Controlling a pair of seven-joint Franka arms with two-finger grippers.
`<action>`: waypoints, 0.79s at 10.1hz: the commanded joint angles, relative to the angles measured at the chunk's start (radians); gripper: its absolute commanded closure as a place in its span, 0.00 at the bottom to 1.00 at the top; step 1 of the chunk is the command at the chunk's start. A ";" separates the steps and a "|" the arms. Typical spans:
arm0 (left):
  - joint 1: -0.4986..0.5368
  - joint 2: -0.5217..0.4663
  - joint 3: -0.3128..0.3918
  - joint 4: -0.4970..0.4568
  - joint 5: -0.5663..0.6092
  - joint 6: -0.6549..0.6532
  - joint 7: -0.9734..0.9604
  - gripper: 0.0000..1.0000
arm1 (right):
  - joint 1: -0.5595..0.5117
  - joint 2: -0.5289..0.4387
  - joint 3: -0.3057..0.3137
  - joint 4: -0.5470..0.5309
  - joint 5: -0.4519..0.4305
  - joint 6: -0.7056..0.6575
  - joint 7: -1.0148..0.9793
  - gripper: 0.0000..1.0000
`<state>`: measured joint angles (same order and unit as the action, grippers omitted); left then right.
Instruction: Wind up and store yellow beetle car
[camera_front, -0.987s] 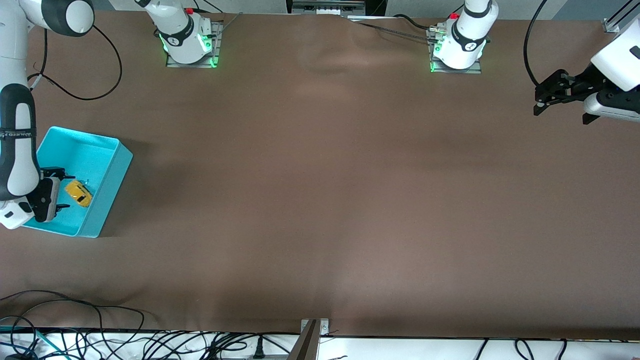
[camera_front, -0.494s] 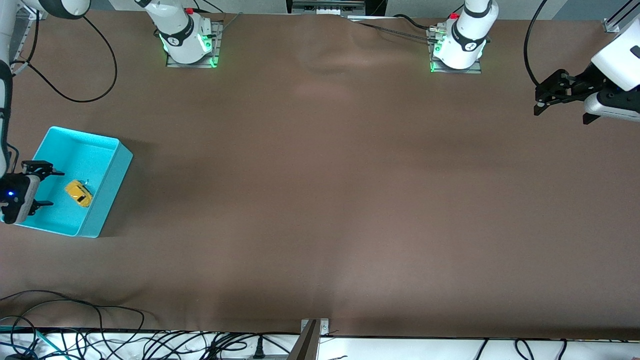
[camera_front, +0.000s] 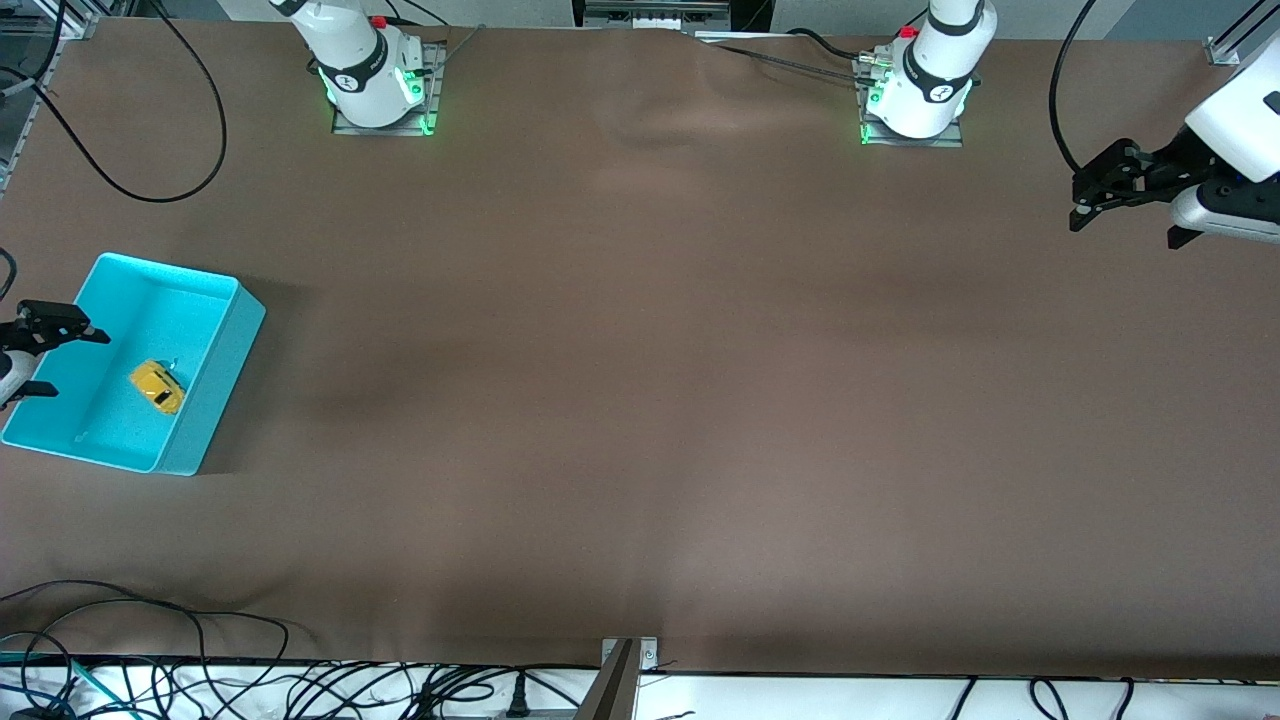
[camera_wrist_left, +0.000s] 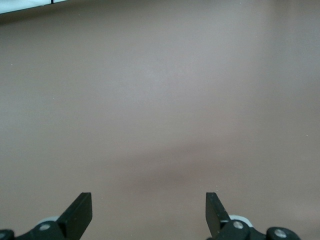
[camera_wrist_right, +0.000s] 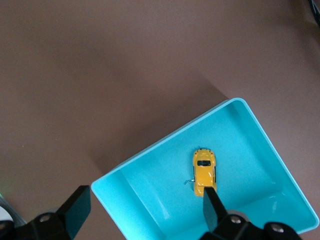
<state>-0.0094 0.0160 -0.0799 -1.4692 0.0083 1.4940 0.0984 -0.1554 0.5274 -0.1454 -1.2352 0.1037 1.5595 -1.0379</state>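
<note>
The front view looks down from high across the brown table (camera_front: 640, 400), facing both arm bases. The right wrist view looks steeply down from well above the turquoise bin (camera_wrist_right: 240, 200), which the front view shares (camera_front: 215, 375) at the right arm's end. The left wrist view faces bare table (camera_wrist_left: 160, 100) only.

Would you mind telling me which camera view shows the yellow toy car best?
The right wrist view: it looks straight down on the yellow toy car in the turquoise bin, showing its rounded body and dark window. The front view shows the car only as a tiny yellow shape in the bin. The left wrist view shows only bare table.
</note>
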 joint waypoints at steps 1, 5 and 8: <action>-0.003 0.012 -0.001 0.029 0.018 -0.011 -0.014 0.00 | 0.045 -0.061 0.006 -0.017 0.007 -0.027 0.210 0.00; -0.003 0.012 -0.001 0.029 0.019 -0.009 -0.012 0.00 | 0.134 -0.145 0.006 -0.021 -0.006 -0.051 0.600 0.00; -0.003 0.012 -0.001 0.029 0.019 -0.011 -0.012 0.00 | 0.203 -0.197 0.006 -0.023 -0.006 -0.076 0.803 0.00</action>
<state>-0.0092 0.0163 -0.0798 -1.4690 0.0083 1.4940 0.0984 0.0230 0.3759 -0.1394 -1.2348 0.1031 1.5026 -0.3208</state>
